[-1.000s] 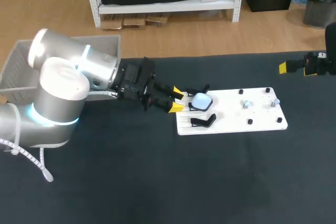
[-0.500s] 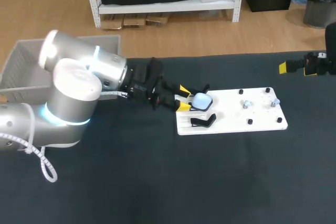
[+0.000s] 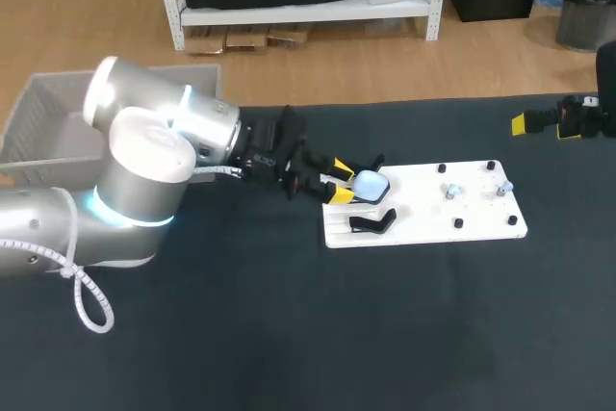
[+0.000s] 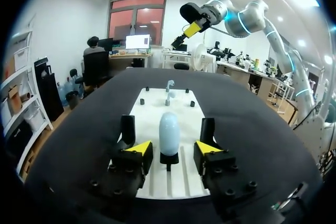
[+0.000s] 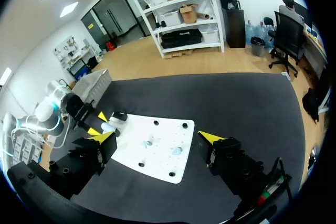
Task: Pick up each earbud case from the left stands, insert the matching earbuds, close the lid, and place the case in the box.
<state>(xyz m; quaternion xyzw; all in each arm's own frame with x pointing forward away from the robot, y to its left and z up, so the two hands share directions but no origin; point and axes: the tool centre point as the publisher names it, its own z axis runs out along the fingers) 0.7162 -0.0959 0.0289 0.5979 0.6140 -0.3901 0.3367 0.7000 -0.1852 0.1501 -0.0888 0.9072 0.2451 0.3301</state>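
Observation:
A pale blue earbud case (image 3: 369,185) stands upright on a black stand at the left end of the white board (image 3: 423,220). My left gripper (image 3: 338,183) is open at that end, its yellow tips on either side of the case's near side without touching it. In the left wrist view the case (image 4: 169,131) rises between the fingertips (image 4: 137,149), with a black stand (image 4: 127,128) beside each finger. Two small earbuds (image 3: 450,190) sit on pegs at the board's right half. My right gripper (image 3: 539,122) hangs open at the table's far right, well off the board (image 5: 152,156).
A grey box (image 3: 38,132) stands off the table's back left corner, behind my left arm. A black stand (image 3: 372,221) lies nearer the board's front edge. Several small black pegs (image 3: 458,223) dot the board's right half. Dark table surface lies in front of the board.
My left arm has moved right towards the board, bringing its open fingertips from short of the case to either side of it. The right arm has not moved.

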